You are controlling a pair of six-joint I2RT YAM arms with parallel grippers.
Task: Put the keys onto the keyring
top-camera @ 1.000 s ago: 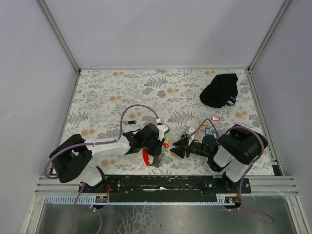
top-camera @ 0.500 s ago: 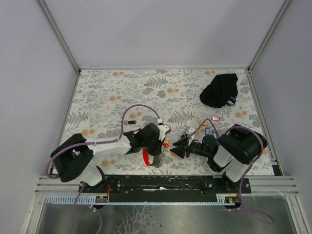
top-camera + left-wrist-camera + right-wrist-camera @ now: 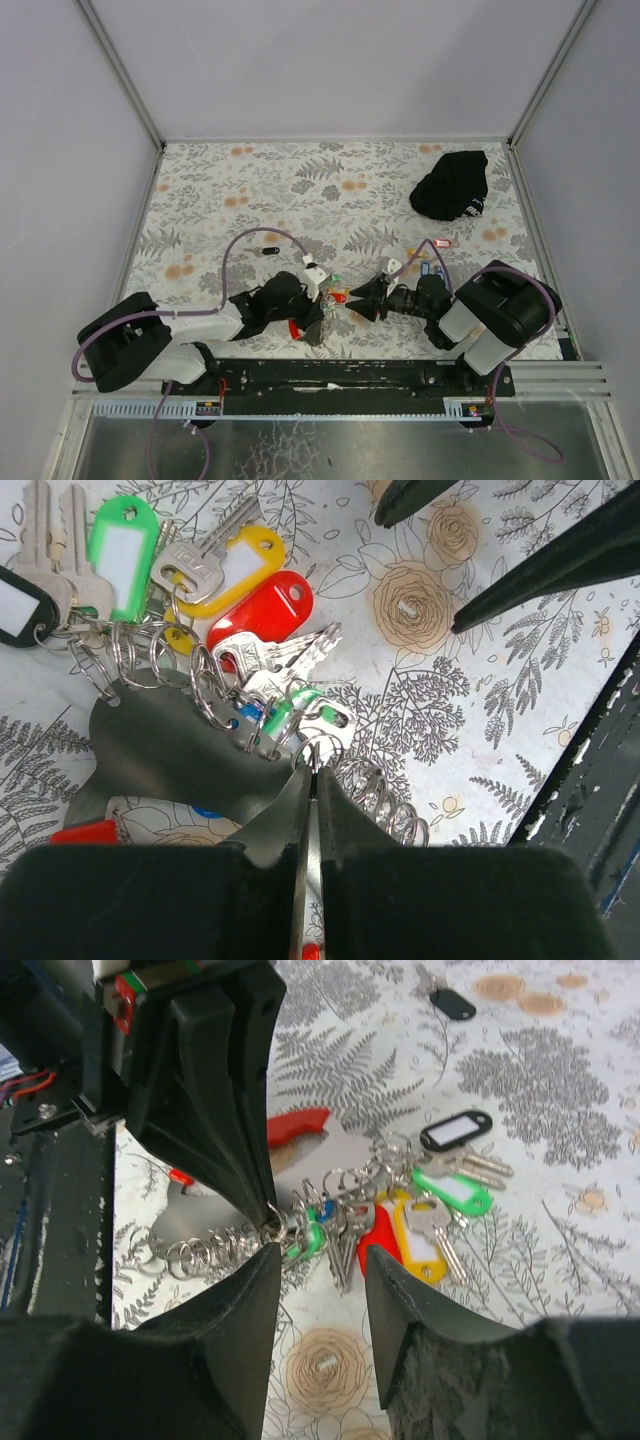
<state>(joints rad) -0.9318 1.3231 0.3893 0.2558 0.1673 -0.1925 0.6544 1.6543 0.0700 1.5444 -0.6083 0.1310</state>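
Left claw (image 3: 312, 772) is pinched shut on a metal loop of the keyring (image 3: 205, 685), pinning it low over the surface (image 3: 420, 610), prob. so the ring can't slide while we work it. Its grey strap (image 3: 150, 745) w/ red end lies under that claw. The keys (image 3: 235, 568) w/ green, yellow, red & black tags fan out from the loops. Right claw (image 3: 320, 1260) faces the bunch, jaws partly apart, holding nothing, tips just beside it. We judge it's lined up to pry or feed. A loose black-tag key (image 3: 450, 1002) lies well apart, not yet on.
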